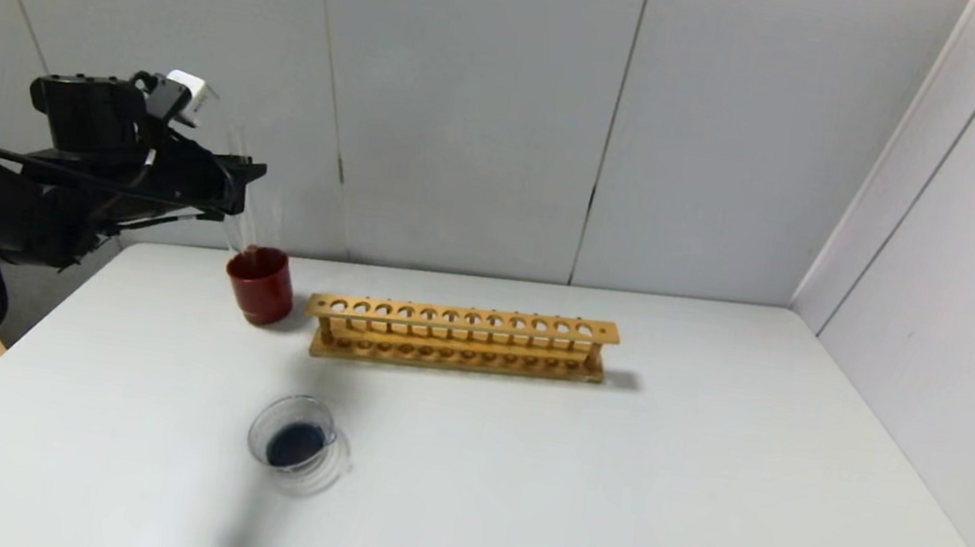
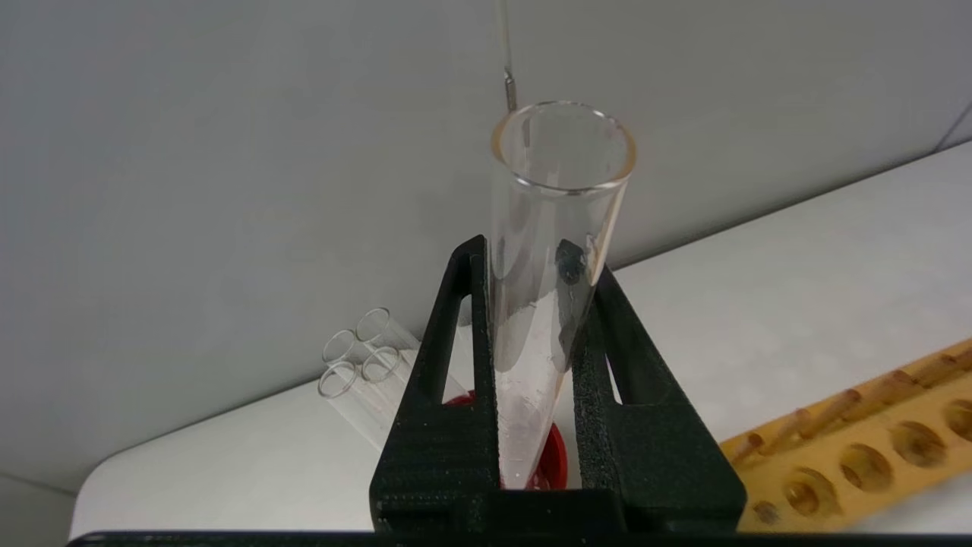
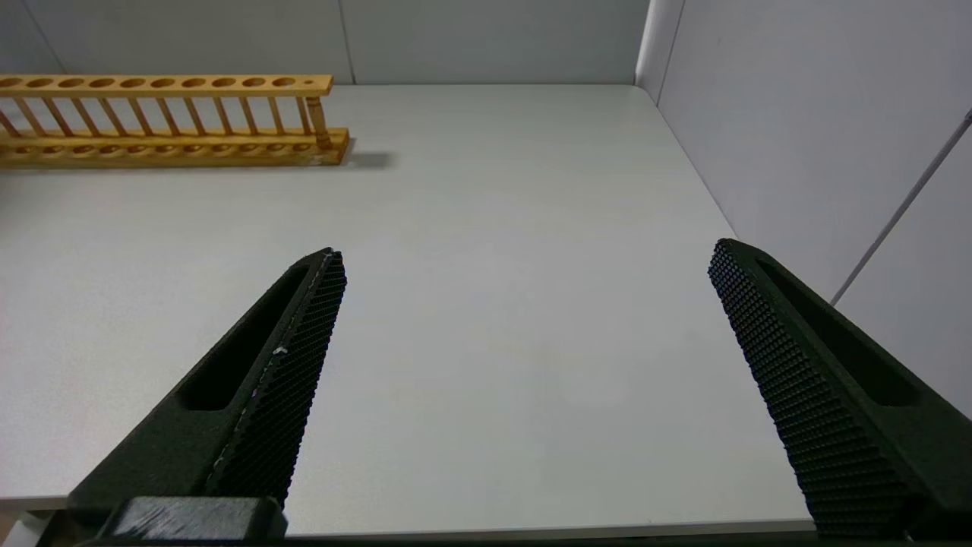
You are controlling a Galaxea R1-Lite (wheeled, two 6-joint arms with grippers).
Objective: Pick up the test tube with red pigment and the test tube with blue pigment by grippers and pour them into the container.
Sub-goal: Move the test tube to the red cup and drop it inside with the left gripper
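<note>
1. Clear glass container (image 1: pixel 298 444), nearest the robot on the white table (image 1: pixel 611 478): low, round, holding a dark blue-black pool at its bottom. Its near rim blurs into the table surface and is hard to trace.
2. Right gripper (image 3: pixel 524 334): out of the head view; the right wrist view shows its two black fingers spread wide apart over bare table, nothing between them.
3. Wooden rack (image 1: pixel 460 338), farther back, mid-table: every hole that shows is empty. In the left wrist view only one end of it shows, cut off at the frame edge.
4. Dark red cup (image 1: pixel 260 284), just beside the rack's left end. Clear tubes (image 2: pixel 358 355) lean out of it, four open mouths visible in the left wrist view; in the head view they are faint streaks against the wall.
5. Left gripper (image 1: pixel 246 176), raised above the red cup: fingers closed on a test tube (image 2: pixel 550 258) held mouth up, its rounded end down toward the cup.
6. The held tube looks drained, with only an orange tint at the lip and a wet film inside. Whether it carried red or blue pigment I cannot tell for certain; no tube with a coloured liquid column is in view.
</note>
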